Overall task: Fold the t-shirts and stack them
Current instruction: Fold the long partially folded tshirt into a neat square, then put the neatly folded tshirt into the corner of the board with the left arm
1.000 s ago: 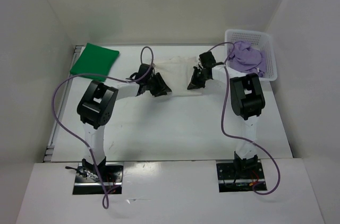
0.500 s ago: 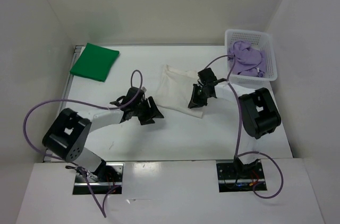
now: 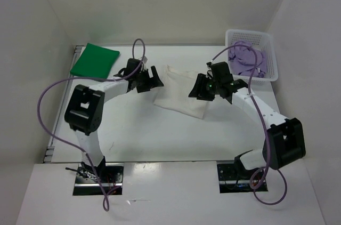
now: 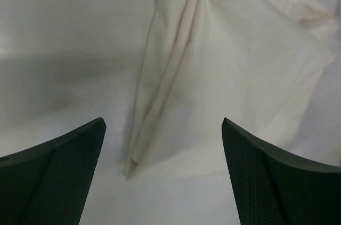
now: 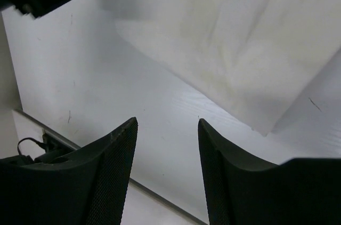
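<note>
Left pincer (image 4: pixel 162 129), right pincer (image 5: pixel 167 123): agape.

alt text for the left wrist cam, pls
A cream t-shirt lies flat on the white table, its layered edge running down mid-frame to a corner near the bottom. The left arm's two dark textured fingers stand wide apart in the bottom corners, holding nothing.

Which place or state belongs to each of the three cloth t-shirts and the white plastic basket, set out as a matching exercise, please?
1. bright green cloth t-shirt
2. white-cream cloth t-shirt
3. light purple cloth t-shirt
4. white plastic lattice basket

A. crumpled inside a container
B. far right, holding cloth
C. folded flat, far left
D. lying flat, centre

Pairs: 1-C, 2-D, 3-A, 4-B.
</note>
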You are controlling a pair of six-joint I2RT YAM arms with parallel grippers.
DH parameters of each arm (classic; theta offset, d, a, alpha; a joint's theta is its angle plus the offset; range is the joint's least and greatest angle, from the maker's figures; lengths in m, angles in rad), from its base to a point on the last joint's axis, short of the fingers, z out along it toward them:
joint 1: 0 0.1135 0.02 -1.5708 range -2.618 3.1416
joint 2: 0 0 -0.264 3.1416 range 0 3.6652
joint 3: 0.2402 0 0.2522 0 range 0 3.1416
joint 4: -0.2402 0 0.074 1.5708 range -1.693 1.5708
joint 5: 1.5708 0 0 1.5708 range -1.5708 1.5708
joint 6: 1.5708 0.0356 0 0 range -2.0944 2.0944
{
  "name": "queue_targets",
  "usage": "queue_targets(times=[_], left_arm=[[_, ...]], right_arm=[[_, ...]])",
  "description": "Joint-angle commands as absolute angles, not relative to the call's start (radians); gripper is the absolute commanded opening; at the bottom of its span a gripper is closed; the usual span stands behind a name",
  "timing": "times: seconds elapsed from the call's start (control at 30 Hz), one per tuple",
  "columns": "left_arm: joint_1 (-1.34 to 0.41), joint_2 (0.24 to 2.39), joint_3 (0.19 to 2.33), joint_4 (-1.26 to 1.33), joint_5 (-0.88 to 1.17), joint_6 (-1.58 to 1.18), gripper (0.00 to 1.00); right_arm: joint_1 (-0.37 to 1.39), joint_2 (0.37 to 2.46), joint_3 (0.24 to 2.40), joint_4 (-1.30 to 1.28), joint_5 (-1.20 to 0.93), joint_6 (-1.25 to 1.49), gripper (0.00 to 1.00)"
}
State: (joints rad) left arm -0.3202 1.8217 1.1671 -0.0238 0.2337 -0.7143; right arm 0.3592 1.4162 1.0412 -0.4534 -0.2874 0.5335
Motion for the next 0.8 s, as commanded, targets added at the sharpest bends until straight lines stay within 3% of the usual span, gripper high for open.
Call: queue_targets(times=[0.0, 0.17, 0.27, 0.37, 0.4, 0.57, 0.77], left_arm=[[-0.322, 1.977, 1.293, -0.034, 0.308, -0.548, 0.96], [-0.322, 2.130, 1.436, -0.058, 0.379, -0.465, 0.96], [-0.322, 2.254, 1.517, -0.077, 0.454, -0.454, 0.91], [-0.371, 2.324, 1.568, -0.063, 0.501, -0.479, 0.78], [-0.380, 2.333, 1.583, -0.054, 0.526, -0.512, 0.64], [-0.393, 2.275, 1.564, 0.081, 0.561, -0.647, 0.22], [-0.338, 2.197, 1.761, -0.009, 0.574, -0.696, 0.11]], right_arm=[[0.348, 1.345, 1.002, -0.503, -0.298, 0.523, 0.55], [0.327, 1.238, 0.943, -0.514, -0.319, 0.551, 0.56], [0.327, 1.194, 0.930, -0.514, -0.331, 0.569, 0.56], [0.318, 1.183, 0.919, -0.523, -0.356, 0.578, 0.56], [0.318, 1.172, 0.919, -0.523, -0.356, 0.578, 0.56], [0.249, 1.163, 0.901, -0.505, -0.414, 0.578, 0.56], [0.218, 1.193, 0.900, -0.494, -0.432, 0.578, 0.56]])
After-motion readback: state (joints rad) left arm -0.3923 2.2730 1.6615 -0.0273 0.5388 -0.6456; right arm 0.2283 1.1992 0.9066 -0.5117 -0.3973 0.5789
